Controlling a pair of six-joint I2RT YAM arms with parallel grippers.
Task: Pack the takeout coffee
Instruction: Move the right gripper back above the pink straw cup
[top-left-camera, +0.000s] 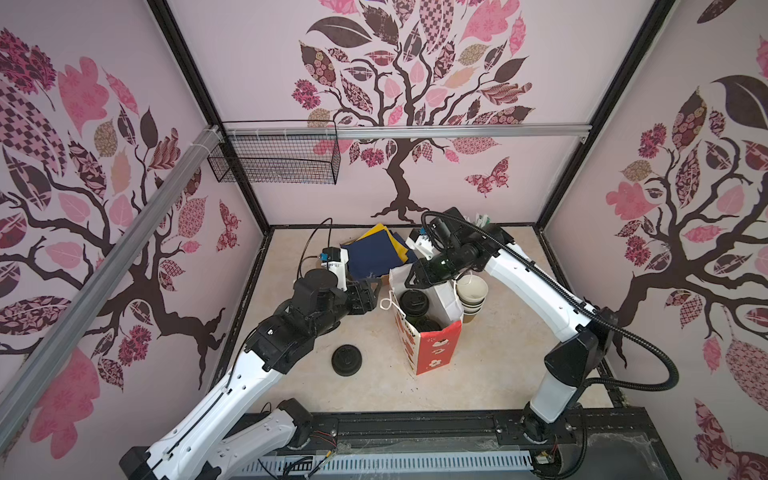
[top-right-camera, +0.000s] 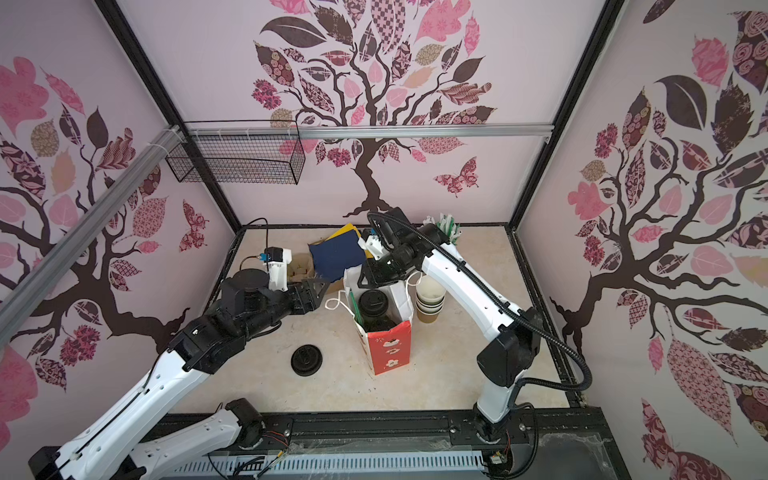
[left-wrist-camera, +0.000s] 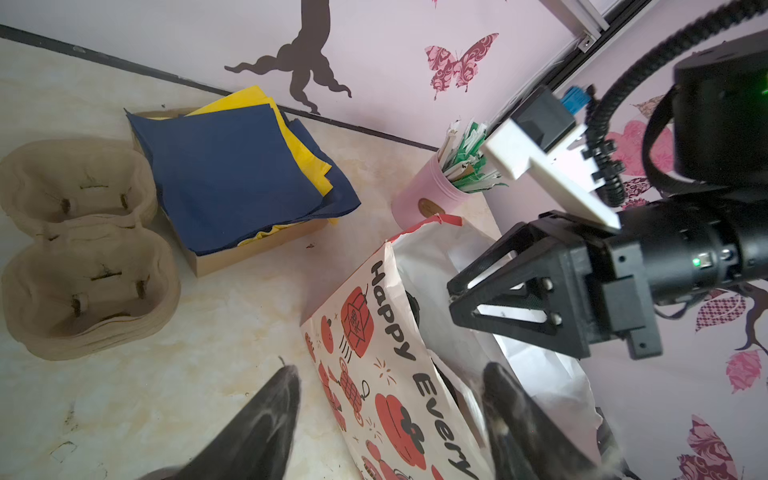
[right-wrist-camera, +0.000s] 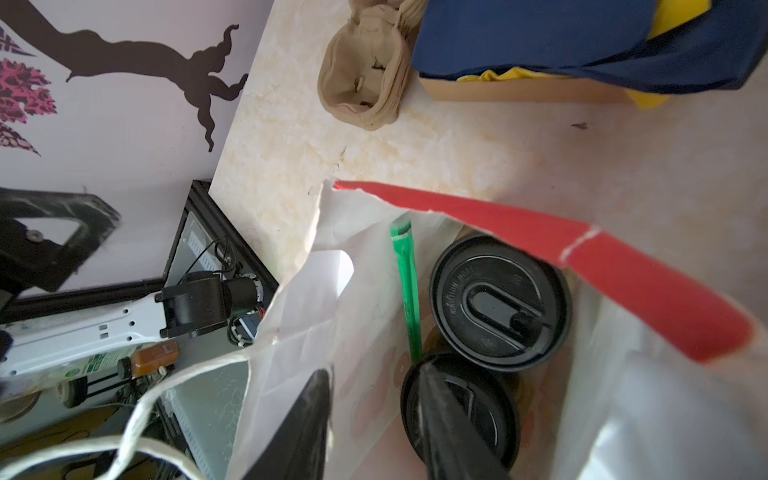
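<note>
A red-and-white paper bag (top-left-camera: 436, 349) (top-right-camera: 390, 353) stands open mid-table. Both cups of takeout coffee stand inside it. Their black sip lids show in the right wrist view, one (right-wrist-camera: 498, 303) fully and one (right-wrist-camera: 492, 411) partly behind a finger; both top views show a lid too (top-left-camera: 415, 303) (top-right-camera: 374, 305). My right gripper (right-wrist-camera: 374, 370) (top-left-camera: 409, 280) hangs open over the bag's far end, with nothing between its fingers. My left gripper (left-wrist-camera: 390, 370) (top-left-camera: 378, 291) is open at the bag's left side. Its fingers stand wide, short of the printed wall (left-wrist-camera: 374, 353).
A green straw (right-wrist-camera: 407, 291) leans inside the bag. A loose black lid (top-left-camera: 347, 360) lies front left of the bag, and nested lidless cups (top-left-camera: 471, 295) stand to its right. Behind are a box of blue and yellow napkins (left-wrist-camera: 232, 178), pulp cup carriers (left-wrist-camera: 83, 249) and a pink canister (left-wrist-camera: 428, 195).
</note>
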